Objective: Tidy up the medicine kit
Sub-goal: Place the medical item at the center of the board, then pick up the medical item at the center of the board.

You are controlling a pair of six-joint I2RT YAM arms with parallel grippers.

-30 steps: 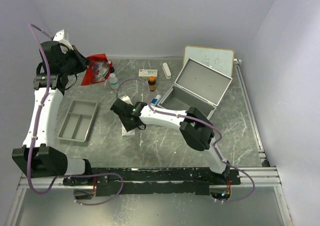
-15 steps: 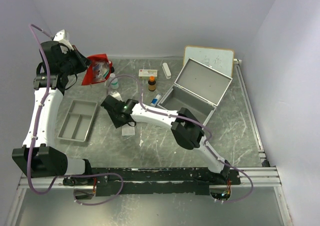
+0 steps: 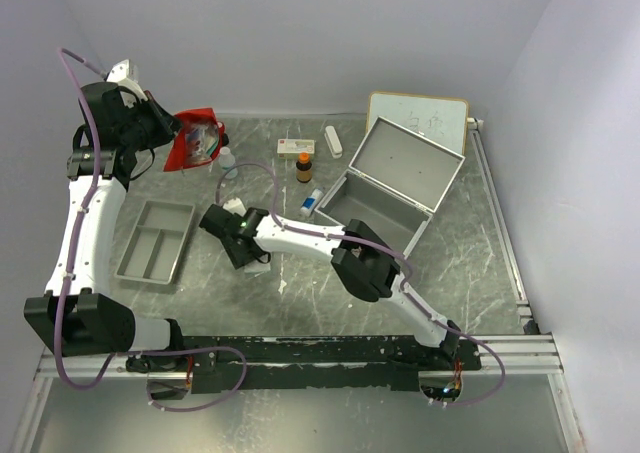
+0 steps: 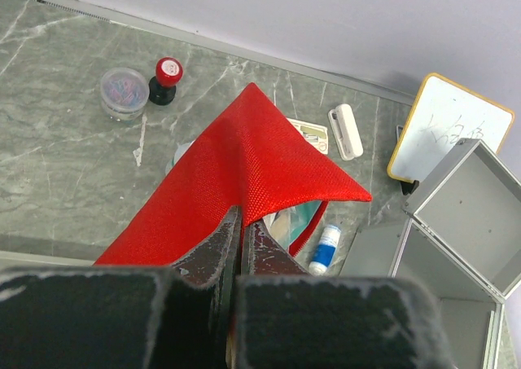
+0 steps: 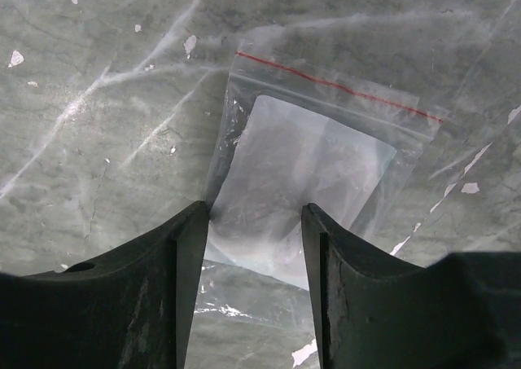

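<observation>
Hovering low over the tabletop (image 3: 470, 258), my right hand (image 5: 256, 216) has its 2 fingers spread, 1 on each side of the near end of a clear zip bag (image 5: 309, 169) with a white pad inside. The bag lies flat on the marbled surface and nothing is gripped. I judge the fingers are set that way so that closing them would pinch the plastic, though a thin flat bag may simply slide. In the top view this hand sits left of centre, its arm stretched across from the lower right.

My left hand (image 4: 242, 226) is clenched on the red pouch (image 4: 252, 157), pinching 1 edge of the fabric so that it hangs high in the upper left of the top view. I take it the pouch is held aloft to keep it off the working area.

The medicine kit (image 3: 410, 163) stands right of centre, well apart from the bag, lid swung back toward the upper right, cavity facing up to receive items. A brown bottle (image 3: 304, 165) stands between the pouch and the kit. A grey divided tray (image 3: 160, 235) lies at the left.
</observation>
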